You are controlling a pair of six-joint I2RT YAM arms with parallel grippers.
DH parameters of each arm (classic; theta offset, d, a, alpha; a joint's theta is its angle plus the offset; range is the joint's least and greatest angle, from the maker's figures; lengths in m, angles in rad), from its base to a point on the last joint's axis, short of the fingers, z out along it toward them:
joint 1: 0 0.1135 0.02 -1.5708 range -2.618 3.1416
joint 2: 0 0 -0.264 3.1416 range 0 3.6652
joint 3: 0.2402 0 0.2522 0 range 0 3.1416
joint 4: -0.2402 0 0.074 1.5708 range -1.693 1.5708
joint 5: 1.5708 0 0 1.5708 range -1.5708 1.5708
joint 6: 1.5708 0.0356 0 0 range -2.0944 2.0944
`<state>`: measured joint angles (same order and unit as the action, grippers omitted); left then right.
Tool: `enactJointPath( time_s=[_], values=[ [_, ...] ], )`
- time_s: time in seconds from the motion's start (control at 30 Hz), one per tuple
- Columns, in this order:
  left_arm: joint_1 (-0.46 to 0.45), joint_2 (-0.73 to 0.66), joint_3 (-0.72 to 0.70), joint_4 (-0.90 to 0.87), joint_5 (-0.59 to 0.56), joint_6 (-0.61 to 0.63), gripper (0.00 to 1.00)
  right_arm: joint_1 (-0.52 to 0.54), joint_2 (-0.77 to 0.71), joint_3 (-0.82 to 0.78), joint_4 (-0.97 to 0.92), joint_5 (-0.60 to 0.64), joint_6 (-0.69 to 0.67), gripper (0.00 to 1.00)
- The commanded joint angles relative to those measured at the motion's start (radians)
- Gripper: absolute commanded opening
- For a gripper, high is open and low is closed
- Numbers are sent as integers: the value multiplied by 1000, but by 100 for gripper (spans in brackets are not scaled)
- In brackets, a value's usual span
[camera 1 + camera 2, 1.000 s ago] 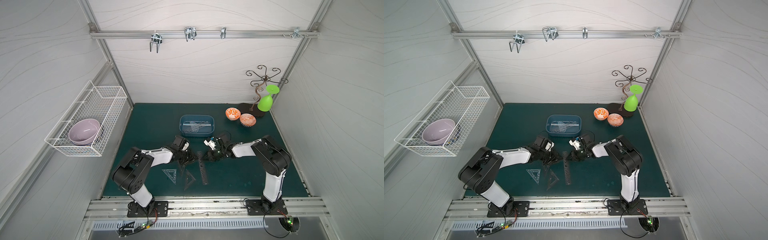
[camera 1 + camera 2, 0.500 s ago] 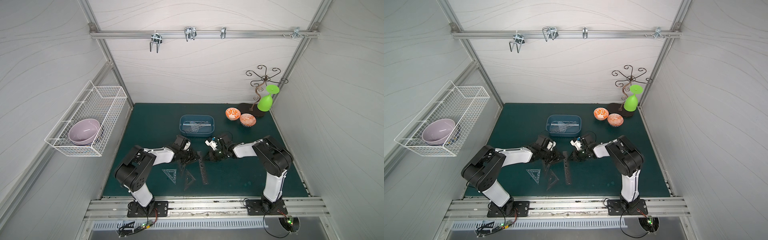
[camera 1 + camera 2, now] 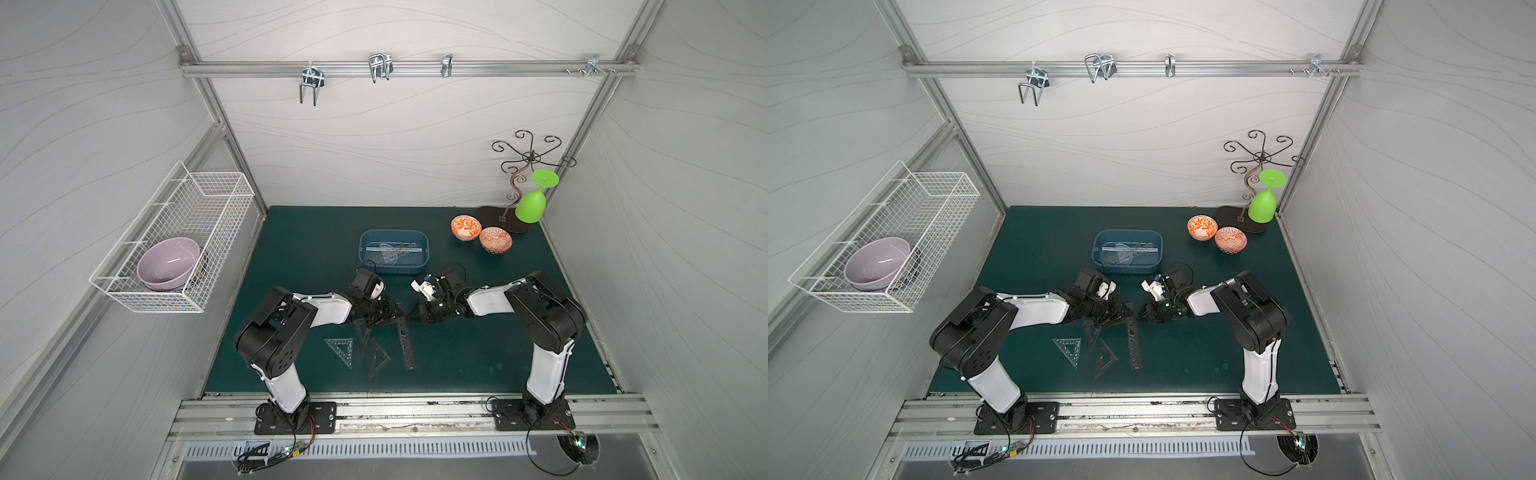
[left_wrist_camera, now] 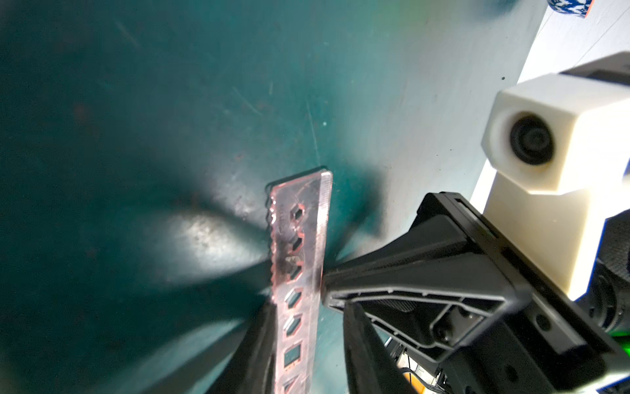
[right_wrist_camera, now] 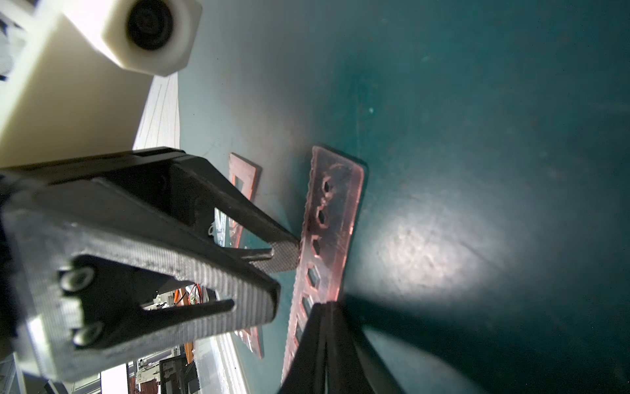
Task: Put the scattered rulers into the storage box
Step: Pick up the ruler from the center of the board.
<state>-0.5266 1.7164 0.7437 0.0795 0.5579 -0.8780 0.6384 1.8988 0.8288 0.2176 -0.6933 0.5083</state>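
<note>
A long smoky stencil strip [image 3: 405, 340] [image 3: 1133, 340] lies on the green mat. My left gripper [image 3: 392, 313] [image 4: 308, 307] is open and straddles the strip's far end [image 4: 300, 238]. One finger touches its toothed edge and the other stands a little off it. My right gripper [image 3: 413, 316] [image 5: 327, 307] is shut, with its tips against the strip's opposite edge [image 5: 330, 218]. A bluish triangle [image 3: 341, 349] and dark triangles [image 3: 379, 361] lie nearer the front. The blue storage box [image 3: 426, 249] [image 3: 1127, 270] behind both grippers holds clear rulers [image 3: 388, 251].
Two orange patterned bowls [image 3: 465, 227] [image 3: 495, 241] sit at the back right beside a metal stand with a green glass [image 3: 532, 203]. A white wire basket [image 3: 195, 216] with a purple bowl [image 3: 168, 264] hangs on the left wall.
The left arm's elbow has swung slightly toward the middle. Both grippers stay at the strip's far end, and their jaws have not changed.
</note>
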Motion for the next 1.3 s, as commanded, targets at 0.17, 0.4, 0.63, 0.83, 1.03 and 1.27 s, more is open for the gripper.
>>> enactJointPath(
  time_s=[0.17, 0.4, 0.63, 0.83, 1.03, 1.27],
  values=[
    [8, -40, -13, -74, -70, 8, 36, -22, -97, -20, -66, -9, 43, 10],
    [16, -61, -23, -80, -76, 4, 36, 3, -63, 46, -57, -20, 55, 10],
    [19, -61, -23, -86, -78, 6, 36, 7, -4, 73, -69, -2, 37, 10],
    [19, -46, -23, -76, -72, 5, 36, 7, 24, 78, -74, 4, 29, 10],
    [19, -21, -23, -56, -65, 0, 37, 6, 38, 78, -86, 16, 19, 10],
    [17, 16, -19, -28, -51, -9, 37, 3, 49, 62, -103, 37, 4, 9]
  ],
)
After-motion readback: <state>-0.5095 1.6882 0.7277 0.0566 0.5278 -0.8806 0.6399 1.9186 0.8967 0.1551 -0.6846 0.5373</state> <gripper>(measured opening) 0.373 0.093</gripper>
